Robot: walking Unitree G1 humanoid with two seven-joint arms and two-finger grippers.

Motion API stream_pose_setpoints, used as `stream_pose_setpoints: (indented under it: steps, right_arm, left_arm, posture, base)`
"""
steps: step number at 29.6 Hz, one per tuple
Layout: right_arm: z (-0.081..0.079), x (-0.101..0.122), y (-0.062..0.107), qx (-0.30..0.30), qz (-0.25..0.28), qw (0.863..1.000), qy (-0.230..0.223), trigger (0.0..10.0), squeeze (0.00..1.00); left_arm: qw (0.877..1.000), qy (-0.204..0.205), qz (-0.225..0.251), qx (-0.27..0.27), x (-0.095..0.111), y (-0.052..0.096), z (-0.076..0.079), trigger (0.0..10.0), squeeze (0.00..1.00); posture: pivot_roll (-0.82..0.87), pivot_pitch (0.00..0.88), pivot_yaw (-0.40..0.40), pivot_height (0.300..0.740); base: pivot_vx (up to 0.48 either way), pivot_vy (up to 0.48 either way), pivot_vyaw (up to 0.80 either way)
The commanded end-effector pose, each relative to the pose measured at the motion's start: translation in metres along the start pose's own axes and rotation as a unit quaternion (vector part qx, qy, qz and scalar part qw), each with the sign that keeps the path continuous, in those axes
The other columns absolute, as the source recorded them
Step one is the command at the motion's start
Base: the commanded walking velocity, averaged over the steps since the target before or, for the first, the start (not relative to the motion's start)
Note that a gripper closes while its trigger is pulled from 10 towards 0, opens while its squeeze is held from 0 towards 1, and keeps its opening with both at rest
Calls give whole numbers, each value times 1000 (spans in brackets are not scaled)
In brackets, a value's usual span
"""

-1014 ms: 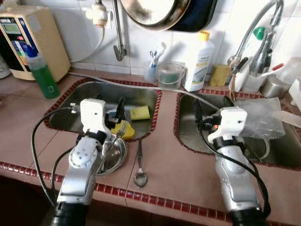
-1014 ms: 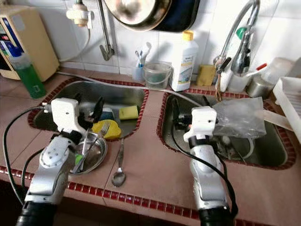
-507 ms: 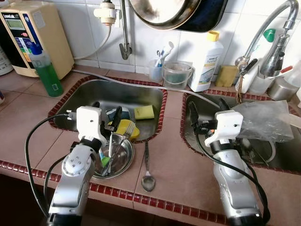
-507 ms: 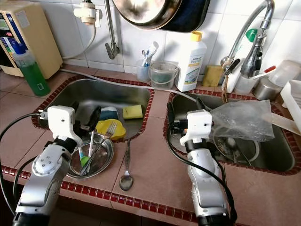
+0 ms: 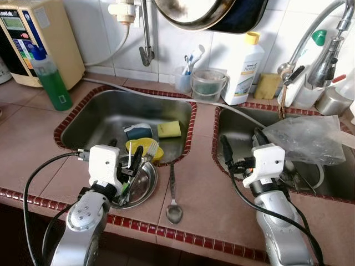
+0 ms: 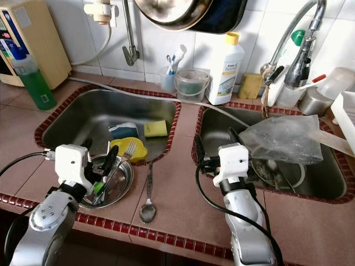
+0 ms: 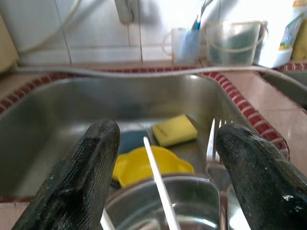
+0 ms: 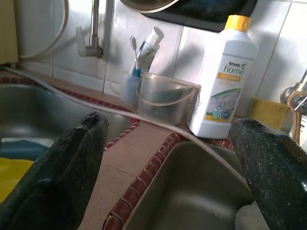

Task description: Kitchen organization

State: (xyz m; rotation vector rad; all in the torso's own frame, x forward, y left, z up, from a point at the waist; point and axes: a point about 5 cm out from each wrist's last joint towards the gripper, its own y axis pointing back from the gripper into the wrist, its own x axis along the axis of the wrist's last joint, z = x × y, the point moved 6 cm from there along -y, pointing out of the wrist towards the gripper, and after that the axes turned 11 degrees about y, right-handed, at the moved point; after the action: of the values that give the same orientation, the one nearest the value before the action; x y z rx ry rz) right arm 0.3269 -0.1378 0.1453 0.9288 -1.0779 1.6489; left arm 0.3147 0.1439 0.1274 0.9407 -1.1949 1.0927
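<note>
Left wrist view: shiny round steel bowl [image 7: 158, 206]

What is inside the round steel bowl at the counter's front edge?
The round steel bowl holds a fork and other thin utensils, one green-handled. The open left gripper covers part of it.

Bright, even daylight; glare on the white tiles [image 5: 183, 44] at 12 o'clock; wrist views soft, black fingers [image 7: 81, 187] blurred up close; head views sharp
</note>
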Motion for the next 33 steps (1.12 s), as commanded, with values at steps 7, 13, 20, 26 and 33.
stream_pose_setpoints:
  steps: [7, 13, 20, 26, 33]
  right_arm:
    - [-5, 7, 2, 18, 7, 1000, 0, 10000, 0]
    - [-10, 10, 6, 25, 10, 1000, -4, 10000, 0]
    - [-20, 16, 10, 47, 18, 999, -17, 10000, 0]
    - [-49, 32, 25, 149, 40, 986, -55, 10000, 0]
    - [-61, 34, 38, 198, 36, 978, -57, 10000, 0]
  left_arm:
    - [1000, -10, -22, -14, 7, 5, 2, 10000, 0]
    - [999, -6, -51, -10, 5, 8, 1, 10000, 0]
    - [998, -8, -53, -10, 5, 9, 1, 10000, 0]
    - [998, -11, -55, -5, 9, 10, 0, 10000, 0]
    - [998, -19, -61, -11, 7, 12, 2, 10000, 0]
  posture:
    - [-79, 52, -19, 740]
    - [-74, 60, -13, 740]
    - [-75, 63, -15, 740]
    - [-74, 65, -17, 740]
    - [-75, 69, -17, 740]
  base:
    - [0, 0, 0]
    - [0, 0, 0]
    - [0, 0, 0]
    - [0, 0, 0]
    - [0, 0, 0]
